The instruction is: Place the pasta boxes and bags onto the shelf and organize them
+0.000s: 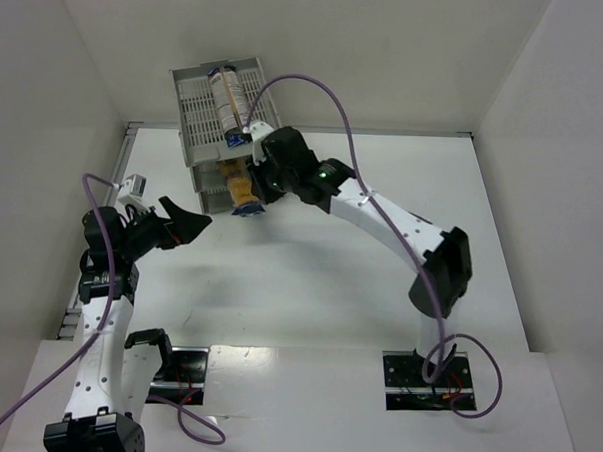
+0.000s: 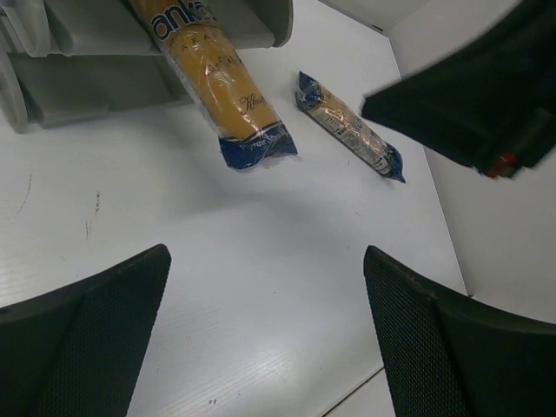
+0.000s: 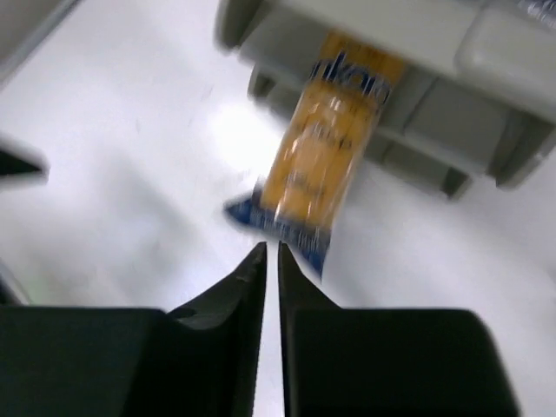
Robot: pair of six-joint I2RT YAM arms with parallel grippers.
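- Left gripper (image 2: 267, 256): fingers spread wide with nothing between them, high over bare table (image 2: 217, 304), facing the shelf. It reads as parked, leaving room for the other arm.
- Loose packet (image 2: 347, 126): flat on the table off to one side of the shelf front, apart from everything and not yet shelved. The top view hides it under the right arm.
- Half-in packet (image 1: 241, 188): one end sits inside a lower tier, though I cannot tell which one. The blue end sticks out over the table and droops. Probably too little of it is inside for the tray to hold it level.
- Right gripper (image 3: 271, 252): fingers pressed together, pinching nothing, with the tips just short of that blue end. Closed fingers make a blunt pusher, so my guess is a shove along the packet's length. The wrist view is blurred.
- Shelf (image 1: 192, 106): at the far side of the table, with a short end toward the arms.
- Top packet (image 1: 227, 95): lengthwise in the top tray, fully inside. This one looks finished.
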